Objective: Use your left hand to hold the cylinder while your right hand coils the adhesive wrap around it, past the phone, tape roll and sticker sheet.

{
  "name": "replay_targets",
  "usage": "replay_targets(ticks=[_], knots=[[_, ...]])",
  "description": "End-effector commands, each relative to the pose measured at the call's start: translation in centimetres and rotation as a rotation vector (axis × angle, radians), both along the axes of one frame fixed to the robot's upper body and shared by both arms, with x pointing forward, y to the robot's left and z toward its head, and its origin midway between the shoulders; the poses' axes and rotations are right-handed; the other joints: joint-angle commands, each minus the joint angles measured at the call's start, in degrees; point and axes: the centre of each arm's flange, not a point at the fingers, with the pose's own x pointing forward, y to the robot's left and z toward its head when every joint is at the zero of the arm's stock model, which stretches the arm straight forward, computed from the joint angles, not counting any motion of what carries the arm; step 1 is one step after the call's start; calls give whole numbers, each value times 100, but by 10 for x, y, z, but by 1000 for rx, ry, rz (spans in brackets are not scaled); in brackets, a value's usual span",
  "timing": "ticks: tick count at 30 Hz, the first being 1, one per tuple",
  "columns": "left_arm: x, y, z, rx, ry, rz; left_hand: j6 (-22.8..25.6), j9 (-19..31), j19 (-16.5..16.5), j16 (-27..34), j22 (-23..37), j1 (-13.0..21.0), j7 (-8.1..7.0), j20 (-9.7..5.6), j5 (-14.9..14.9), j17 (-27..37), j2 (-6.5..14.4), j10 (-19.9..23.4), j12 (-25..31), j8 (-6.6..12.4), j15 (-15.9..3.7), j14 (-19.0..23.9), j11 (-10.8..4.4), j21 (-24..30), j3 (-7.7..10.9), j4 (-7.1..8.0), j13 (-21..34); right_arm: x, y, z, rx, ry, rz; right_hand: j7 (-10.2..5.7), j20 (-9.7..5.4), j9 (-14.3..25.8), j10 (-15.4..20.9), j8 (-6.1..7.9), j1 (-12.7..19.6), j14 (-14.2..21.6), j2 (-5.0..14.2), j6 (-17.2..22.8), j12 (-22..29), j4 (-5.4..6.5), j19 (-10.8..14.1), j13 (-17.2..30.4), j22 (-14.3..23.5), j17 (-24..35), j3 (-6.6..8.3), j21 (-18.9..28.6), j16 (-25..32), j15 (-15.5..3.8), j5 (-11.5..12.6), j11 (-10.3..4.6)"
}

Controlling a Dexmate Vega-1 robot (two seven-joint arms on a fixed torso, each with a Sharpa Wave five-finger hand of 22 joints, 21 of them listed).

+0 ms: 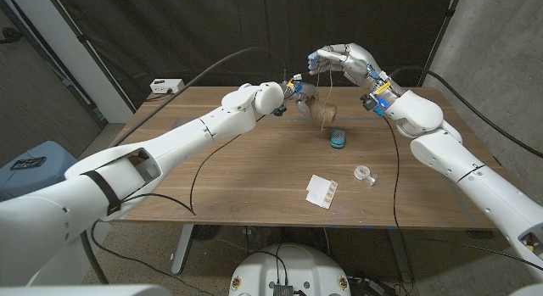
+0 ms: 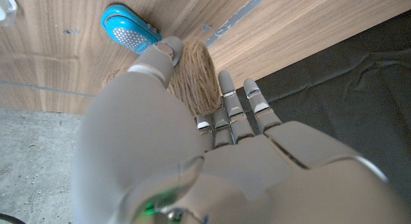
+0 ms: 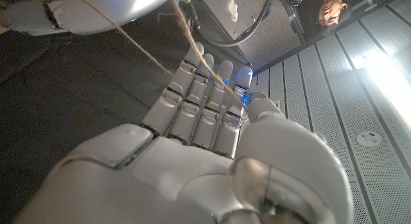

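**Twine-wound cylinder held at far desk edge, strand up to right hand**

Left fingers (image 2: pixel 232 99) closed round the cylinder (image 1: pixel 323 114), thumb on one side, remaining fingers on the other; firm grip seen in left wrist view, where the tan twine-like winding (image 2: pixel 192 73) bulges between them. Left hand (image 1: pixel 293 88) raised above the desk (image 1: pixel 254 160) near the middle of its far edge, arm reaching in from the near left corner. Cylinder tilted, lower end pointing toward desk centre; cannot tell whether it touches the wood.

Right fingers (image 3: pixel 209 89) held together and nearly straight in right wrist view, thin tan strand (image 3: pixel 148 54) crossing over their tips. Pinch not plainly visible; cannot tell whether strand is gripped or only draped. Right hand (image 1: pixel 339 58) held higher than the left, above and past the far edge, fingers pointing toward the left hand. Strand (image 1: pixel 321 88) hanging from right hand down to the cylinder.

Blue phone (image 1: pixel 338 139) flat on desk just on the near side of the cylinder, right of centre. Tape roll (image 1: pixel 365 173) nearer the front, toward the right edge, well apart from phone. Sticker sheet (image 1: pixel 321 191) close to the near edge, left of the tape roll. White box (image 1: pixel 166 86) with cable at far left corner.
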Motion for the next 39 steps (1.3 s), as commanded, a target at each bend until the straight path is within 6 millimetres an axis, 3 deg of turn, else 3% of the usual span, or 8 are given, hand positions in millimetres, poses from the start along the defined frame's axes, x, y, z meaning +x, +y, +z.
replay_targets(ticks=[1,19,39], knots=[[-7,-3,-9,21,12,-32,499,225,17,-9,-2,105,-220,-32,21,9,317,412,25,1324,-19,6,-373,32,121,113,76,6,-7,3,15,5,-33,25,-218,9,24,-9,46,67,-20,41,-24,6,95,22,30,43,-1,66,34,-793,1,30],[-14,-3,-14,43,4,-48,500,228,16,-19,-12,125,-230,-41,17,4,317,420,18,1346,-37,27,-389,51,124,105,76,14,-17,7,34,3,-72,32,-350,14,72,-28,67,124,17,69,-10,19,4,57,34,101,14,57,66,-816,8,33],[-19,5,-17,53,5,-78,548,220,8,-41,-22,137,-261,-54,15,-9,314,438,15,1383,-58,43,-413,69,128,103,79,17,-46,12,101,-2,-163,3,-407,20,89,-46,122,116,9,96,-17,-3,-66,78,32,73,65,56,-5,-844,15,7]])
